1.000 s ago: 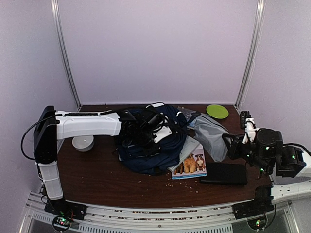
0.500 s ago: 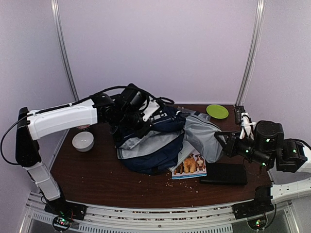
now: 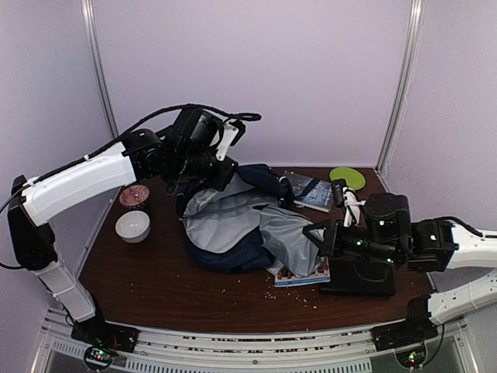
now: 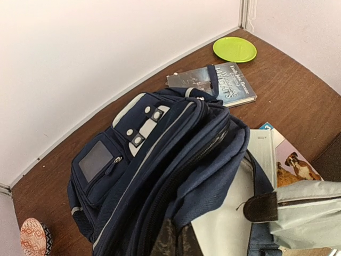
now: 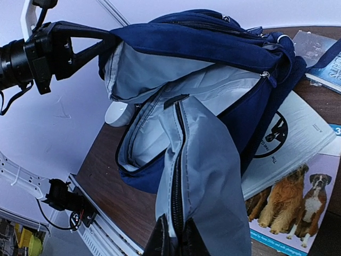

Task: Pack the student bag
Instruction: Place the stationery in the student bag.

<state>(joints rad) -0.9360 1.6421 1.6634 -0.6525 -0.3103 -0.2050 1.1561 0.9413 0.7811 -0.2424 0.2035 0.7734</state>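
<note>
Arched high at upper left, the left gripper (image 3: pixel 200 177) is clenched on the top rim of the student bag (image 3: pixel 221 252). From the right, the low right gripper (image 3: pixel 314 236) pinches its grey lining flap. A white bowl (image 3: pixel 133 226) sits at left, and a dog book (image 3: pixel 304 272), black case (image 3: pixel 361 277) and green plate (image 3: pixel 347 178) at right. The bag lies mid-frame with its mouth stretched open and pale lining showing.

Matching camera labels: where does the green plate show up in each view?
Top external: green plate at the far right corner of the table.
Left wrist: upper right, just past the dark-covered book.
Right wrist: not in view.
Shared landmark: the student bag, around the middle of all three views.
</note>
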